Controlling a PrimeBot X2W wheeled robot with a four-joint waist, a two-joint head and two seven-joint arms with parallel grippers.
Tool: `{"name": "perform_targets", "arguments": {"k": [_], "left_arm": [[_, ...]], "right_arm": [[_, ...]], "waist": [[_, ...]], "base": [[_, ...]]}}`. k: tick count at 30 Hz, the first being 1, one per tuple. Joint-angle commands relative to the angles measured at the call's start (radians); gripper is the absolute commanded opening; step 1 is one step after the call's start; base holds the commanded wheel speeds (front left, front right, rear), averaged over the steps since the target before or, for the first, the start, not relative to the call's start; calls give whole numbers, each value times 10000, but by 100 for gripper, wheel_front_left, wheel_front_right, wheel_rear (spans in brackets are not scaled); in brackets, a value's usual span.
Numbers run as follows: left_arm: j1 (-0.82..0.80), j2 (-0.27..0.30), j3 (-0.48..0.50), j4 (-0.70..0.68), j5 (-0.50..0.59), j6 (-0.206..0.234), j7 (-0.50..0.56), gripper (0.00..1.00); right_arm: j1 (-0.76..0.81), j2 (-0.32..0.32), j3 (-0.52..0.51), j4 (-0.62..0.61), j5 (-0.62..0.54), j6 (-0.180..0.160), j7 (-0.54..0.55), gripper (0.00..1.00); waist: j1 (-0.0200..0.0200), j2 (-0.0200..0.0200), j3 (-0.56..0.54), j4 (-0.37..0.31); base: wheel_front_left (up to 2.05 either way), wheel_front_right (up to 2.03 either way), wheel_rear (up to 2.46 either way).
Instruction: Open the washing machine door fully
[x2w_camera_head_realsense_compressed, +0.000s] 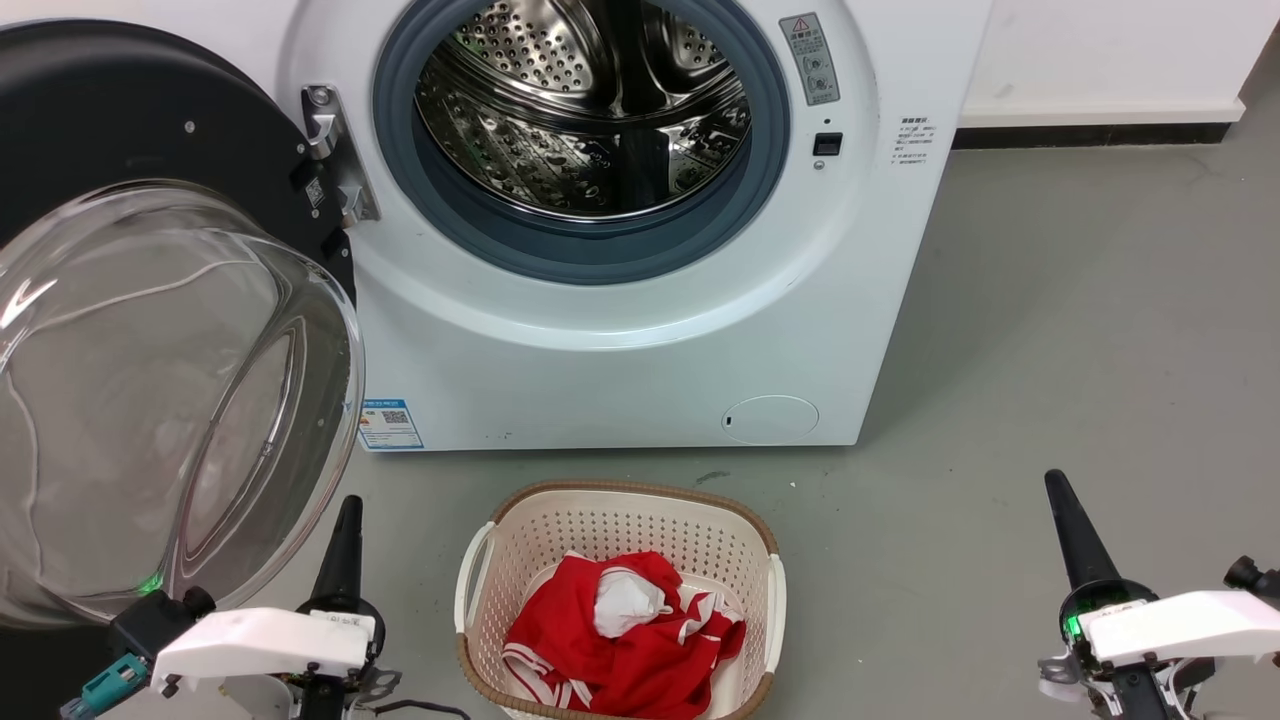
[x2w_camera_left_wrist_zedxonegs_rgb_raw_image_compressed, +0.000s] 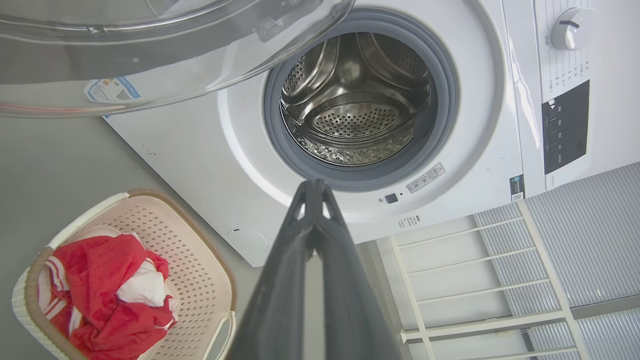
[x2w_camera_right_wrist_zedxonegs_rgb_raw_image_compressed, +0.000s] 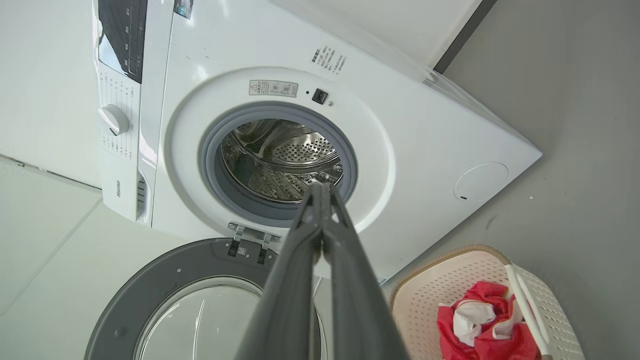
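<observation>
Hanging open, the washing machine door (x2w_camera_head_realsense_compressed: 170, 320) is cropped at left.

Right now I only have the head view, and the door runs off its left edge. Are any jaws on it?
Observer: No. Left wrist view: the left gripper has its jaws shut, tips touching, empty.
Operator: The right one?
Observer: In its wrist view, the right gripper is likewise shut and empty.
Operator: What's cropped off above?
Observer: A white dial and a dark panel on the washing machine.
</observation>
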Motion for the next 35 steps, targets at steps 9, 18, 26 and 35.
{"name": "perform_targets", "arguments": {"k": [9, 18, 26, 35], "left_arm": [[-334, -10, 131, 59, -1092, -129, 264, 0], [-409, -30, 205, 151, -1934, -207, 476, 0], [-433, -46, 261, 235, -2627, -279, 651, 0], [-506, -63, 326, 322, -3344, -339, 838, 0]], "right_arm": [[-345, -56, -92, 121, 1094, 2, 168, 0], [-443, -44, -160, 265, 1916, 1, 310, 0], [-553, -29, -221, 391, 2595, 1, 421, 0], [-621, -10, -284, 509, 3298, 1, 546, 0]], "waist": [[0, -1, 7, 23], [0, -1, 14, 44], [0, -1, 20, 63], [0, -1, 26, 85]], "base": [[0, 0, 0], [0, 0, 0], [0, 0, 0], [0, 0, 0]]}}
